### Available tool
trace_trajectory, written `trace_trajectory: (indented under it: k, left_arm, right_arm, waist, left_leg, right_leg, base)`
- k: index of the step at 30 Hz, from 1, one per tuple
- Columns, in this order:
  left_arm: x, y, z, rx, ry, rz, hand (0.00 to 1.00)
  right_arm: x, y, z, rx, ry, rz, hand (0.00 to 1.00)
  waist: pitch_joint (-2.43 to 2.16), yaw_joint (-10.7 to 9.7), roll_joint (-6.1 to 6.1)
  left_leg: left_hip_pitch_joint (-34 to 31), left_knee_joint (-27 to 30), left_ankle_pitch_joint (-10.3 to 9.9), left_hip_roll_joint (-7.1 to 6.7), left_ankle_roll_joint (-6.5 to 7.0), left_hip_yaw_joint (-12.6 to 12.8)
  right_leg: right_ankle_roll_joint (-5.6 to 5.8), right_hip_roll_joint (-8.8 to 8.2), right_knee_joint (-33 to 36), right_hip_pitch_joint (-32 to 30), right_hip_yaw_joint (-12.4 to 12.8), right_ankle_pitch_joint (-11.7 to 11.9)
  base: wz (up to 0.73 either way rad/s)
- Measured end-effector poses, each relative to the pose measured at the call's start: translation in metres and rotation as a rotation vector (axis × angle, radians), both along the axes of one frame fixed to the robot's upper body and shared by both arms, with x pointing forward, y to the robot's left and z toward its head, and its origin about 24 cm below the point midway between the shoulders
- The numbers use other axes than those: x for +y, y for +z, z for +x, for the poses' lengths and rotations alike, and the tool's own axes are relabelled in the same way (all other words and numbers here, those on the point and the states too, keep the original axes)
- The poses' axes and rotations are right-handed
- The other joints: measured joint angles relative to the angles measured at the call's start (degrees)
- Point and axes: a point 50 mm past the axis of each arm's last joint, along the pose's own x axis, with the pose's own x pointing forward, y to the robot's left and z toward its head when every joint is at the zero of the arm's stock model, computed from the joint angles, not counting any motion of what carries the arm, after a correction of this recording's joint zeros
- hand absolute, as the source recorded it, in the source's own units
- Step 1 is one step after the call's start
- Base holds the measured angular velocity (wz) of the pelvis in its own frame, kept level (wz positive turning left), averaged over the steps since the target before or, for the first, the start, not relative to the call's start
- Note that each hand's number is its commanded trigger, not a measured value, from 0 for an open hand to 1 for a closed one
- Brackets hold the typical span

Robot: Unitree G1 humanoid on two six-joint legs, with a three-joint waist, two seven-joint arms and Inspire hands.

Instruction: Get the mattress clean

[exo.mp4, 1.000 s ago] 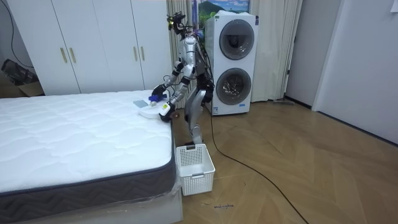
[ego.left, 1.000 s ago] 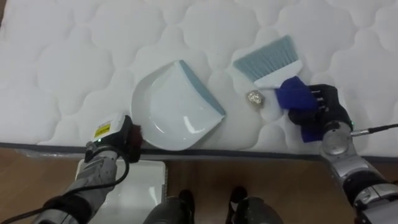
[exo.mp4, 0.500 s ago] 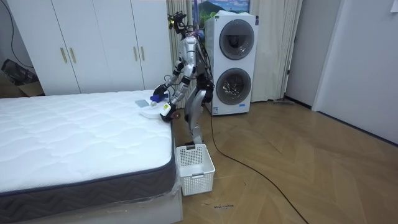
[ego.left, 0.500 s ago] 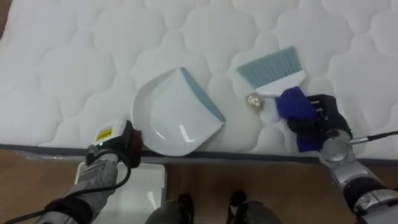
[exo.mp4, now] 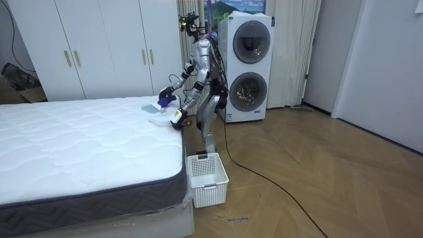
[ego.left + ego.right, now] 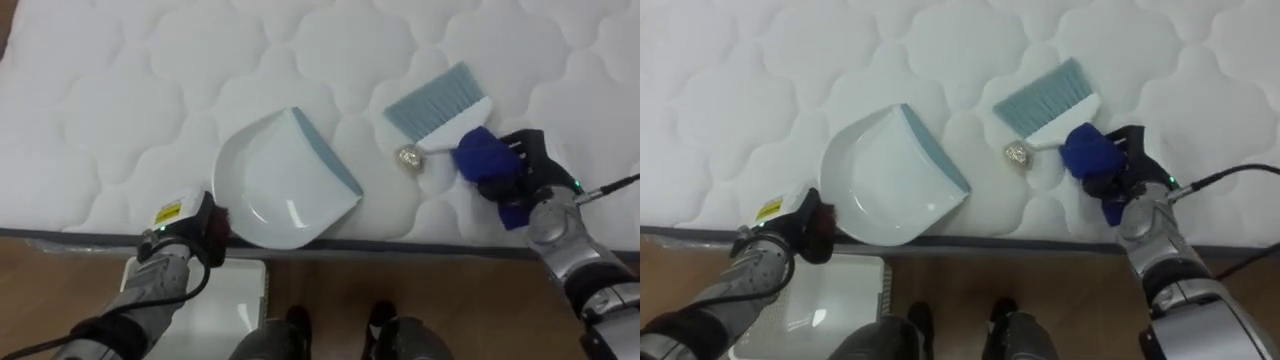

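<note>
A white dustpan (image 6: 285, 180) with a blue lip lies on the white quilted mattress (image 6: 120, 90) near its front edge. My left hand (image 6: 208, 228) is shut on the dustpan's handle at its near left end. A small crumpled foil ball (image 6: 409, 156) rests to the right of the lip. Just beyond the ball is a brush with pale blue bristles (image 6: 437, 100), its white handle (image 6: 482, 154) held in my shut right hand (image 6: 520, 178). In the right eye view the dustpan (image 6: 895, 175) and the ball (image 6: 1017, 152) lie the same way.
I stand at the bed's side by its far corner, with stacked washing machines (image 5: 244, 66) behind me. A white plastic basket (image 5: 207, 177) stands on the wooden floor by the bed. White wardrobes (image 5: 99, 46) line the wall.
My right hand has shifted slightly right with the brush, and the arm has risen a little in the room view. Dustpan, foil ball and left hand have stayed put.
</note>
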Motion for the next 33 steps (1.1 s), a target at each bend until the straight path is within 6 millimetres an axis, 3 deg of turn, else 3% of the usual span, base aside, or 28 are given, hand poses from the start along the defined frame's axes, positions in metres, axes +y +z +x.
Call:
trace_trajectory:
  k: [6,10,16,21,33]
  left_arm:
    - [0.008,0.005,0.001,-0.009,-0.051,0.056,1.00]
    - [0.005,0.008,0.003,-0.017,-0.092,0.094,1.00]
    - [0.015,0.011,0.003,-0.022,-0.102,0.134,1.00]
    - [0.022,0.015,0.002,-0.023,-0.123,0.169,1.00]
    - [0.028,0.020,0.002,0.004,-0.174,0.215,1.00]
  right_arm:
    - [-0.018,0.034,0.013,0.009,0.091,-0.357,1.00]
    - [-0.025,0.054,0.021,-0.002,0.130,-0.520,1.00]
    - [-0.011,0.070,0.032,-0.032,0.245,-0.726,1.00]
    - [0.002,0.085,0.039,-0.083,0.343,-0.868,1.00]
    - [0.020,0.091,0.043,-0.082,0.460,-1.011,1.00]
  waist:
    - [0.19,1.8,-2.98]
    - [0.18,2.0,-3.20]
    - [0.30,1.9,-4.31]
    - [0.12,1.3,-5.23]
    - [0.12,1.2,-5.26]
  left_leg:
    - [0.8,0.2,-0.1,0.66,0.13,1.3]
    - [0.8,0.1,-0.2,0.79,0.22,1.4]
    - [0.7,0.3,-0.2,1.59,0.12,2.0]
    - [0.7,0.5,-0.3,1.81,0.05,2.1]
    - [1.1,0.3,-0.2,3.00,0.08,2.3]
  right_leg:
    - [0.10,0.61,0.0,0.3,0.9,0.6]
    - [0.09,0.72,-0.5,0.3,1.0,0.8]
    - [-0.08,1.34,-1.0,0.2,1.2,1.2]
    - [-0.22,1.39,-1.1,0.2,1.3,1.3]
    - [-0.22,3.20,-4.2,1.7,1.2,3.2]
  base:
    - [-0.12]
    - [-0.01]
    - [-0.08]
    - [0.00]
    - [-0.04]
